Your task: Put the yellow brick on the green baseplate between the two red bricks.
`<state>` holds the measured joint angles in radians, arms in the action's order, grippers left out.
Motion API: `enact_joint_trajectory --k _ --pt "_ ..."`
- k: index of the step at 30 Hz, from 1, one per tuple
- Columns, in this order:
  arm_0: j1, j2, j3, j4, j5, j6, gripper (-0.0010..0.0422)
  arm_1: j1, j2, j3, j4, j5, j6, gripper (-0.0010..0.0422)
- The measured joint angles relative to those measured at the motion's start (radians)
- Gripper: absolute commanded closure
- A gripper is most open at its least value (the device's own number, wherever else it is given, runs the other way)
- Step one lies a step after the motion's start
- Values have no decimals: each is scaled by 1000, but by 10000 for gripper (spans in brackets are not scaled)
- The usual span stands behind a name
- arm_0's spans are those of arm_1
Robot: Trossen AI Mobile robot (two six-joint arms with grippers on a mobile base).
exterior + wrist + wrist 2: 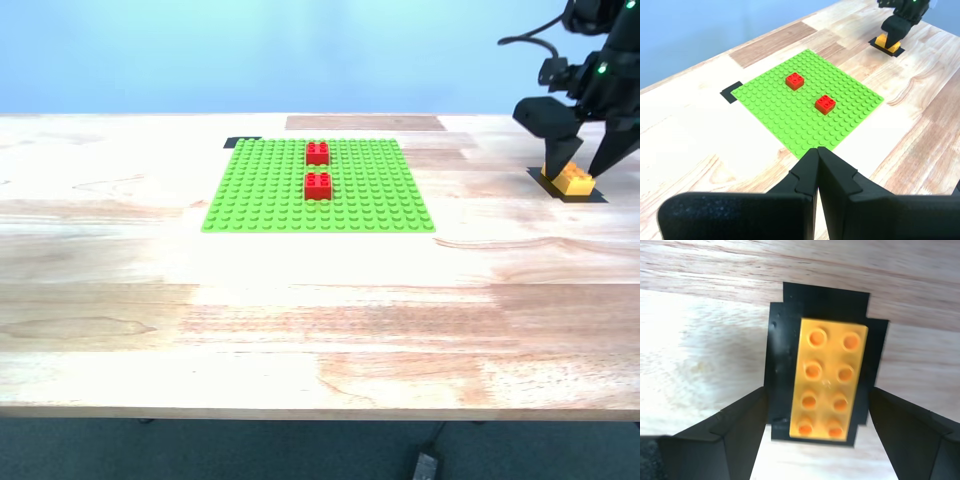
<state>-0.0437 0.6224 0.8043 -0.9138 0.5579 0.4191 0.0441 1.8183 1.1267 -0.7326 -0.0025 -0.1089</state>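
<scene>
The yellow brick lies flat, studs up, on a black tape patch at the exterior view's right. My second gripper hangs over it, open, with one finger on each side of the brick and a gap to both. The green baseplate lies mid-table and carries two red bricks with a few studs between them. My first gripper is shut on nothing, well back from the plate, and does not show in the exterior view.
A black tape mark sits at the baseplate's far corner on the exterior view's left. A darker wood patch lies behind the plate. Bare wooden table stretches to the front edge. A cable hangs below the table.
</scene>
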Motion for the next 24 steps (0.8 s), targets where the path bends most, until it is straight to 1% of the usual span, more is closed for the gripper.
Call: enact_joint_trajectory --k 3,7,13,21,24 --pt "0 0 0 0 0 0 412 0 14 0 13 0 5 162" --pt "0 -1 0 0 0 0 413 0 34 1 21 0 7 195" --pt "0 -3 0 0 0 0 412 0 24 -1 61 4 20 276" --pt "0 -8 -1 -15 0 0 413 2 23 7 63 5 26 386" --pt "0 -11 -1 -22 0 0 413 3 6 11 60 -3 19 413"
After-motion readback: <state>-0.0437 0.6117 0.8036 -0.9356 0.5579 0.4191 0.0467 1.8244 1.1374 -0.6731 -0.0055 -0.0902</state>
